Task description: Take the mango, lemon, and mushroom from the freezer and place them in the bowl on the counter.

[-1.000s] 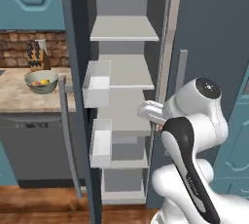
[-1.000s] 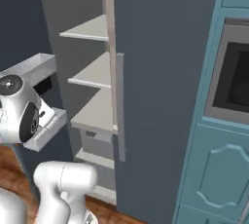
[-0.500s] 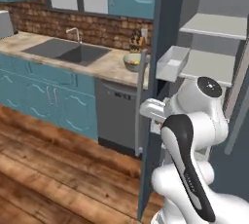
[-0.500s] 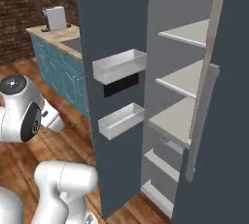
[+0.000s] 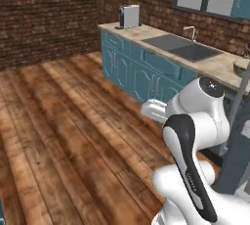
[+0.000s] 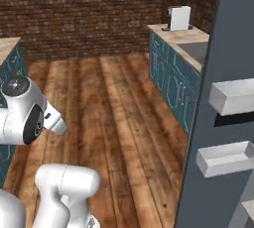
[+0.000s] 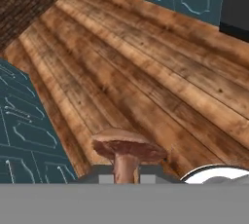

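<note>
**Reddish-brown mushroom gripped above a wooden floor**

Reddish-brown and small, the mushroom [image 7: 127, 151] has a flat, wide cap and a paler stub stem. In the hand view it stands upright at the bottom edge, its stem pinched in the gripper [image 7: 127, 178], whose fingers are closed on it. Below it lie brown wooden floor planks [image 7: 146, 82] and teal cabinet fronts.

Compared with the earlier frames, both base views have swung round: the freezer shelves that filled them are gone from the left base view, which now looks across the floor to the counter [image 5: 215, 65] with its sink [image 5: 181, 47] and a white coffee machine [image 5: 129, 16] at the far end.

The bowl [image 5: 242, 66] sits on the counter at the right edge of that view; its contents cannot be made out. In the right base view the freezer [image 6: 218, 123] door carries two white bins [image 6: 225, 157], with nothing visible in them.
</note>
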Controlling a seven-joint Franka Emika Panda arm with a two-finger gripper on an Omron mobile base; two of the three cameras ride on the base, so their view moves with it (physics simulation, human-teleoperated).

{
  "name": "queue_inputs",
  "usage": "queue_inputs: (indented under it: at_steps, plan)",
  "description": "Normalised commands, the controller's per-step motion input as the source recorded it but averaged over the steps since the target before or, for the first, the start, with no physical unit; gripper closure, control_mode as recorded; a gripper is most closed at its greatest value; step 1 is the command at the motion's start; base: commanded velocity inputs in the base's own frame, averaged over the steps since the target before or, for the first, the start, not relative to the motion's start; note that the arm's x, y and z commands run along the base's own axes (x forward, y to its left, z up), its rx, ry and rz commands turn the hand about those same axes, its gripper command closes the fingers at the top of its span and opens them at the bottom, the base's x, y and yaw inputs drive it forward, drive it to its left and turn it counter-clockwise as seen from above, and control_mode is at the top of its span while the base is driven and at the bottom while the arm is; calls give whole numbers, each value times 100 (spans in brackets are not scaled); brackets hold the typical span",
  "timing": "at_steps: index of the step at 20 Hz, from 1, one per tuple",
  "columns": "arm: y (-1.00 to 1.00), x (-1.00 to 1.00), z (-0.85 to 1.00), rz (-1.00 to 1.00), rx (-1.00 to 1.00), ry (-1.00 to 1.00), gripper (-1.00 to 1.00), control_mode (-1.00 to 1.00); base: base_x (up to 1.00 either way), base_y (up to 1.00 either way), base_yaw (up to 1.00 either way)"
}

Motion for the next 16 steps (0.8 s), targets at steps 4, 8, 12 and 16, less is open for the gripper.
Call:
queue_inputs:
  at_steps: [4, 8, 12, 16]
  plan:
    - [0, 0, 0, 0, 0, 0, 100, 100, 62, 47, 34]
    - [0, 0, 0, 0, 0, 0, 100, 100, 100, -6, -1]
    - [0, 0, 0, 0, 0, 0, 100, 100, 100, -40, -11]
    - [0, 0, 0, 0, 0, 0, 100, 100, 100, -38, -43]
